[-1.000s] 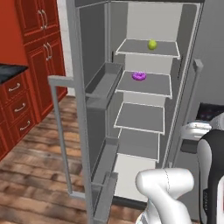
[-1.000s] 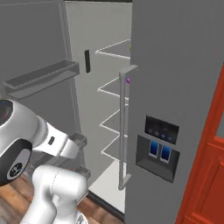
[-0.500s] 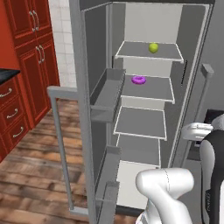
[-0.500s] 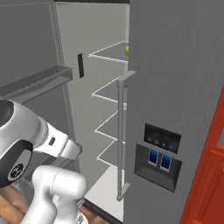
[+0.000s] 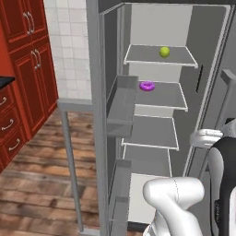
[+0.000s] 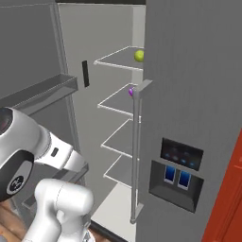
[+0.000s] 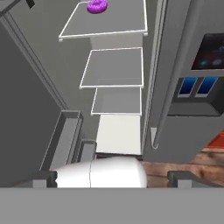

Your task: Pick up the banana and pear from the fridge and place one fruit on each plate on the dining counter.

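The fridge [image 5: 208, 55] stands with its left door swung open. The pear [image 5: 164, 51], small and yellow-green, sits on the top shelf; from the right it peeks past the shut door's edge [image 6: 139, 56]. A purple ring doughnut [image 5: 147, 86] lies one shelf lower, at the top of the hand view [image 7: 97, 5]. My gripper [image 7: 113, 179] is open and empty, low in front of the fridge and well short of the shelves. The banana, the plates and the dining counter are out of view.
The open door [image 5: 94, 115] carries grey bins [image 5: 120, 108] and a long bar handle [image 5: 69, 156]. The shut right door [image 6: 189, 71] has a dispenser panel [image 6: 177, 172] and a vertical handle [image 6: 136, 156]. Red cabinets [image 5: 27, 69] stand at the left over a wooden floor.
The whole picture has shifted in both base views, so the base has moved: the fridge looms larger and the pear has come out from behind the shut door's edge. The gripper stays open.
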